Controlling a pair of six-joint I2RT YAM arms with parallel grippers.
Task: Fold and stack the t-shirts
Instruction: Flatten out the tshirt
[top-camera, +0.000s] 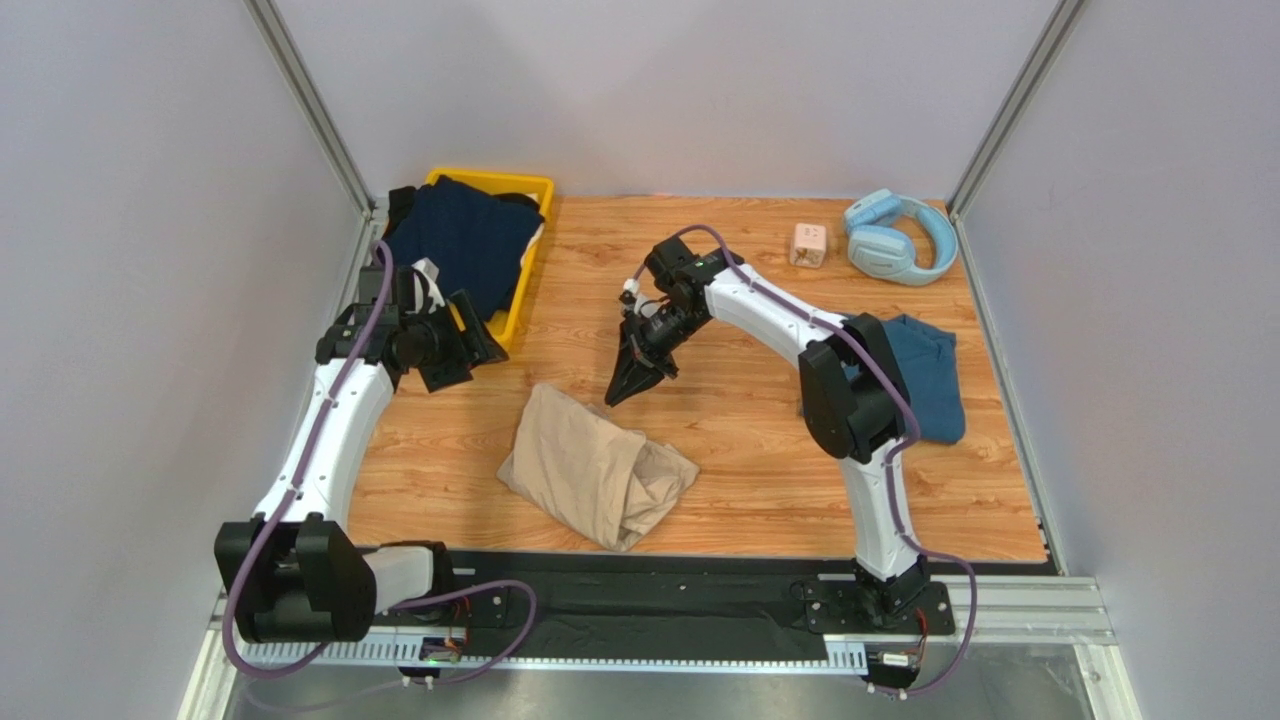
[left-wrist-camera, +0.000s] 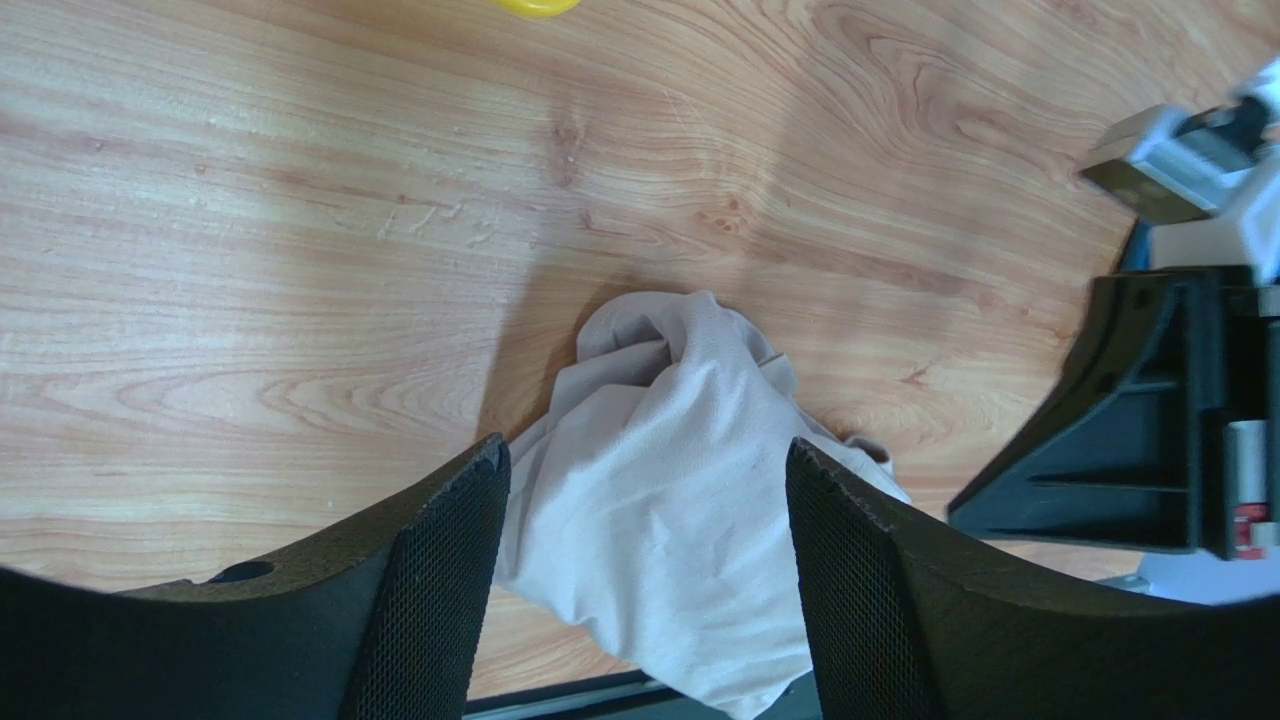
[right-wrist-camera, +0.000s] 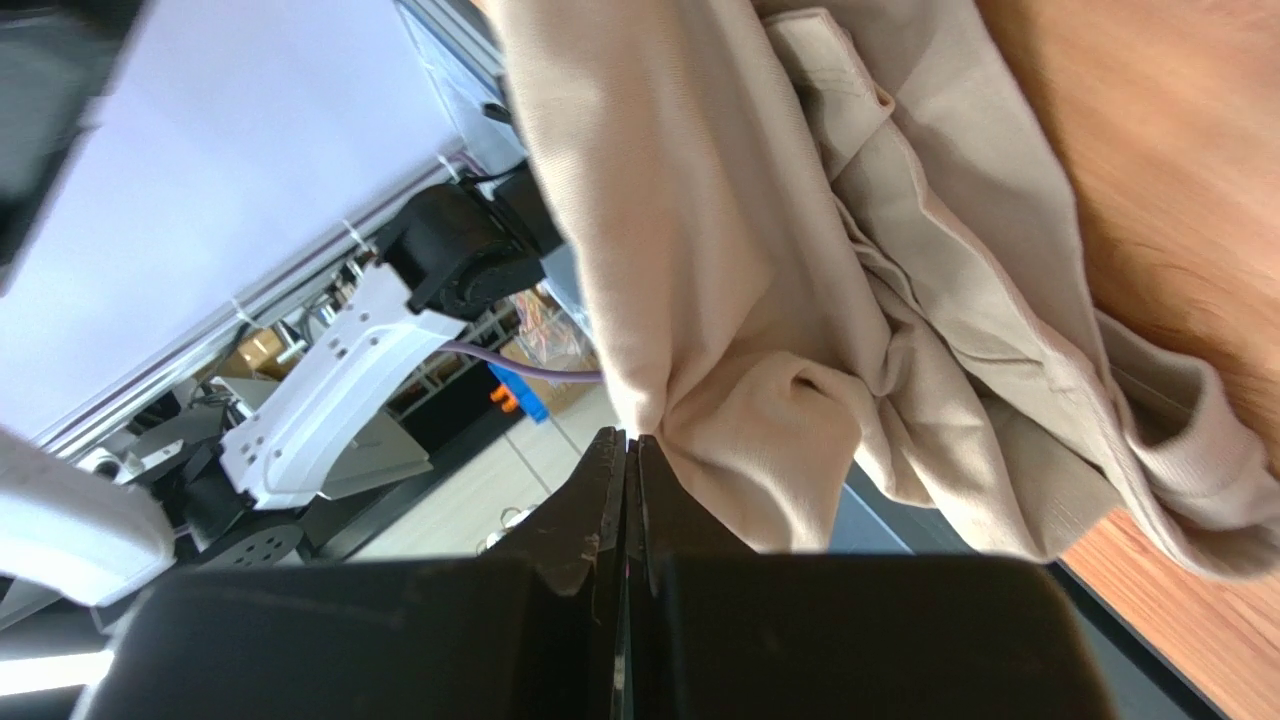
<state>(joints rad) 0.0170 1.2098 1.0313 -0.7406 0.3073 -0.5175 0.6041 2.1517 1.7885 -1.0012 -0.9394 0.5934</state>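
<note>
A crumpled beige t-shirt (top-camera: 594, 468) lies near the middle of the wooden table (top-camera: 721, 435). A teal t-shirt (top-camera: 920, 375) sits right; a navy t-shirt (top-camera: 458, 240) fills a yellow bin (top-camera: 529, 270) far left. The left hand (left-wrist-camera: 646, 453) is released and empty; the right hand (right-wrist-camera: 625, 458) is clenched on nothing beside the beige t-shirt

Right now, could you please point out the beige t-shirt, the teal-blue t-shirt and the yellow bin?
beige t-shirt (top-camera: 594, 468), top external view, middle of the heap.
teal-blue t-shirt (top-camera: 927, 383), top external view, its uncovered right part.
yellow bin (top-camera: 532, 267), top external view, right rim.
</note>
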